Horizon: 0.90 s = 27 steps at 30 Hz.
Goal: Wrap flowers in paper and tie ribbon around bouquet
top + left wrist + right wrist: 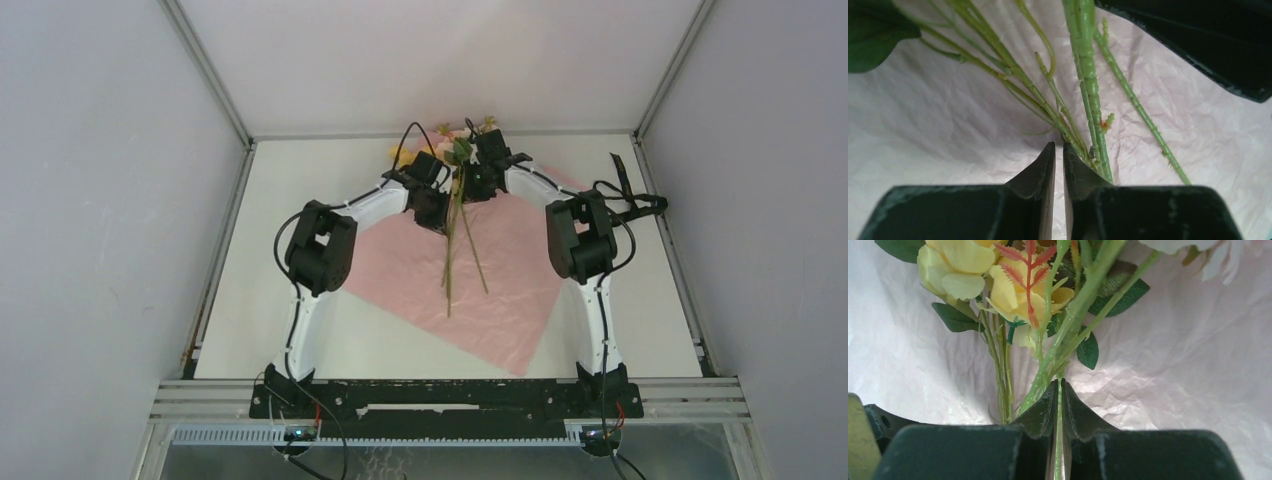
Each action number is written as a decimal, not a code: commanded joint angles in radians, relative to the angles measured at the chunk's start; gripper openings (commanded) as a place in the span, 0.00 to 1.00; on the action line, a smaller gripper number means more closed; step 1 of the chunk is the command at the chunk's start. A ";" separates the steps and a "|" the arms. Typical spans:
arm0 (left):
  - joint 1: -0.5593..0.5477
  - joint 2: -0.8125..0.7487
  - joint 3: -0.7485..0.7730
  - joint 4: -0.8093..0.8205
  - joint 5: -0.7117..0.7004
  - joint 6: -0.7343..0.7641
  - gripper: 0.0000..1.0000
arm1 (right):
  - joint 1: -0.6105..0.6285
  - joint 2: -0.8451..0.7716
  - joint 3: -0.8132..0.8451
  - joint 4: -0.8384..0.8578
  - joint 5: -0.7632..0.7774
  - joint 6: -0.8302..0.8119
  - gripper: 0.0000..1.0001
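Flowers (459,152): 1 bunch, long axis running far-to-near. Blooms sit at the far edge of the table (650,320), stem ends twd the arm bases, splaying into 3 tips in the top view. The bunch lies on the paper (510,290): 1 sheet, pink face up, turned like a diamond, a corner twd the near edge.

L to R: left gripper (1059,147) is low over the paper by the upper stems, jaws nearly pressed together w/ a thin slit, nothing seen in it. Several stems (1088,80) pass just beside its right finger. Right gripper (1059,384) is closed, pinching 1 thin green stem below the yellow blooms (963,270). Both wrists crowd over the bunch's middle and hide that part from above. Far right, off the paper, 1 black ribbon (619,172) lies near the right arm's cables.
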 commanded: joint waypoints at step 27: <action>0.043 -0.417 -0.019 -0.436 0.021 0.528 0.26 | -0.133 -0.865 -0.484 -0.052 -0.432 -0.221 0.34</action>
